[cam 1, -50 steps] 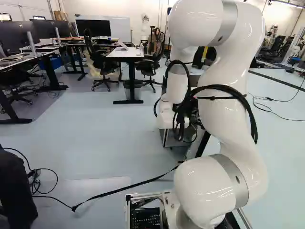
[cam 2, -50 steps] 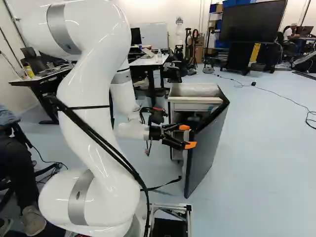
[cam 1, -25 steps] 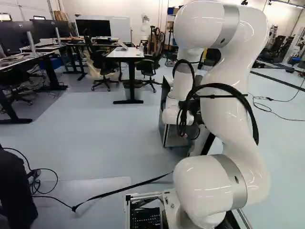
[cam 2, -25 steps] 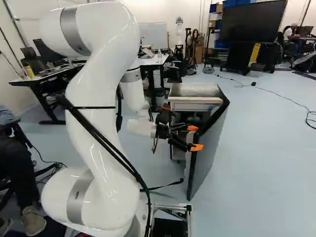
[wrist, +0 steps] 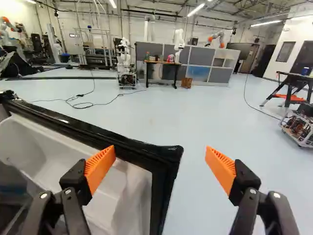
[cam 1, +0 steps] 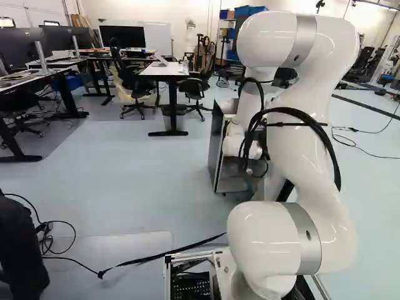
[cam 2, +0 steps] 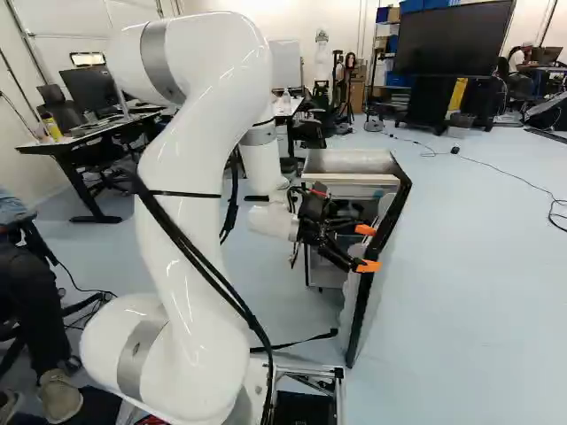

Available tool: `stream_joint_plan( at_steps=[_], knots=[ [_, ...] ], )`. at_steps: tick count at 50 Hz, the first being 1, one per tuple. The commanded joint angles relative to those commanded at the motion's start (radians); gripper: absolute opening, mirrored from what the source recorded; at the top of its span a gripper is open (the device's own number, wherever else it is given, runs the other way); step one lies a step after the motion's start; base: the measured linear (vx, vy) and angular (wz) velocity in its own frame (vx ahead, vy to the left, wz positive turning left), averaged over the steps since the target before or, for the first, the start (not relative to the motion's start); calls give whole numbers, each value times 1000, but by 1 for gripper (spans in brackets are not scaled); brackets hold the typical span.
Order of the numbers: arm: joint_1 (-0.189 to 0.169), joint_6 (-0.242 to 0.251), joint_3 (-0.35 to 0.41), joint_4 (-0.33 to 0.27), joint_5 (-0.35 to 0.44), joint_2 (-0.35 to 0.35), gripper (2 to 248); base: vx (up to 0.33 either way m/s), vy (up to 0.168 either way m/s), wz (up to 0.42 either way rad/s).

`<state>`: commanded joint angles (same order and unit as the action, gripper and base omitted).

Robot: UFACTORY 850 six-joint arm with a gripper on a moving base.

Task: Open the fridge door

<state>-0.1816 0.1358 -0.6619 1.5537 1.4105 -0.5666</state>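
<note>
In the right base view my gripper (cam 2: pixel 366 248) is at the fridge door (cam 2: pixel 361 305), which stands swung out from the grey fridge (cam 2: pixel 348 161). The door's black edge runs close by the orange fingertips. The wrist view shows the gripper (wrist: pixel 160 152) open, its fingers wide apart. One finger is over the door's white inner side (wrist: pixel 100 183); the other is beyond the door's outer face, above the floor. The black corner of the door (wrist: pixel 164 156) lies between them, nearer the outer finger. Whether the inner finger touches the door, I cannot tell. The arm partly hides the fridge (cam 1: pixel 219 153) in the left base view.
A black strap (cam 2: pixel 297 342) lies on the floor near the base. Desks (cam 1: pixel 164 70) and chairs stand farther ahead on the left. A seated person is at the left of the right base view. The wrist view shows another robot (wrist: pixel 125 61) and a wheeled cart (wrist: pixel 299 128).
The arm has moved rightward in both base views. The fridge door has swung farther open, its near edge shifting right with the gripper. The base and the fridge body have stayed put.
</note>
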Motion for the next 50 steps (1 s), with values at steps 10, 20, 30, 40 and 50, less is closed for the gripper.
stream_joint_plan(
  at_steps=[10,20,30,40,50],
  knots=[
    [-46,0,-47,0,0,-22,247,0,0,0],
    [-89,0,-95,0,0,-45,247,0,0,0],
    [-127,0,-139,0,0,-66,247,0,0,0],
    [-146,0,-162,0,0,-77,247,0,0,0],
    [-148,0,-165,0,0,-79,247,0,0,0]
  ],
)
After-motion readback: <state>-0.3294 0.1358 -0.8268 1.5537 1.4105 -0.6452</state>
